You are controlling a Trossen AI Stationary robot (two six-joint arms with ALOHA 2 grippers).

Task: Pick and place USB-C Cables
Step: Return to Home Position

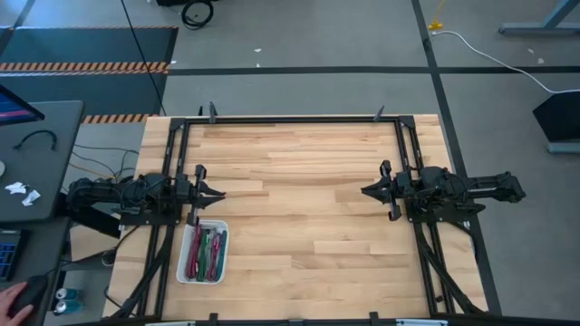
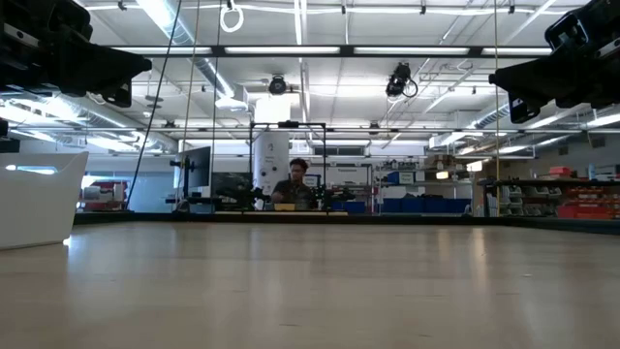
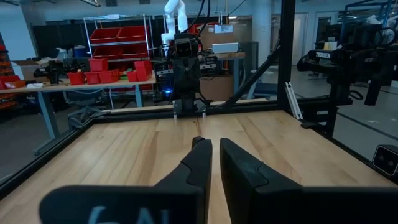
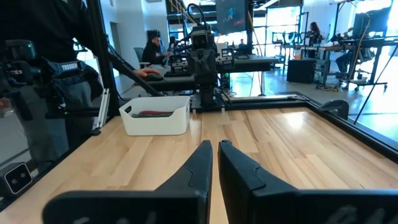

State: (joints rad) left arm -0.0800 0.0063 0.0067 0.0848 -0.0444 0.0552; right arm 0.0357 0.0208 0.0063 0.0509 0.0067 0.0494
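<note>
Wooden table (image 1: 308,172) bears the white tray (image 1: 203,224) with USB-C Cables (image 1: 207,254), just beside the left gripper (image 1: 220,192), well apart from the right gripper (image 1: 364,191); both are clenched, empty.

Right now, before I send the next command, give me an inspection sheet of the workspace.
Surface: wooden table, bare between the arms.
Job's things: USB-C cables, pink and green, lying in the white bin beside the left arm; none seen loose.
Clutter: nothing seen on the table.
Grippers: left gripper and right gripper raised, facing each other, fingers shut, holding nothing.
Cables: white cord on the floor beyond the table; black wire on the grey side desk.
Surroundings: a person's hand at the side desk; a person seated far behind.
</note>
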